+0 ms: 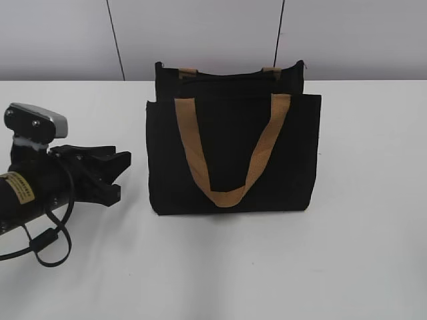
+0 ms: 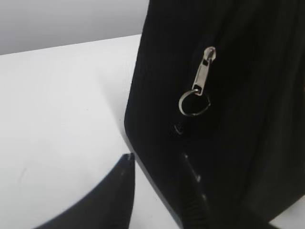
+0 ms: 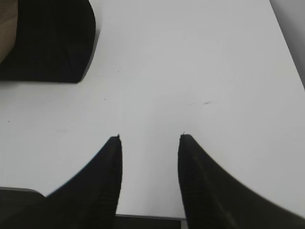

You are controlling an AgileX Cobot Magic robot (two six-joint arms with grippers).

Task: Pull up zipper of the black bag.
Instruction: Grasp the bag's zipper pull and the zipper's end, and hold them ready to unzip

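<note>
Left black two-finger gripper (image 2: 155, 160) seen open, low beside bag end; yellow label on arm, text unreadable. Right black gripper (image 3: 150, 138) open over white tabletop (image 1: 360, 253). Rectangular black fabric bag (image 1: 233, 157), tan webbing handles (image 1: 230, 150), stood upright mid-table. Silver zipper pull with ring (image 2: 199, 86) hung on bag's side.

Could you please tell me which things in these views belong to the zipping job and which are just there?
Belonging to the job:
black bag
zipper pull with ring
left pincer, open beside the bag

Just there:
white table
right pincer, open over bare table
</note>
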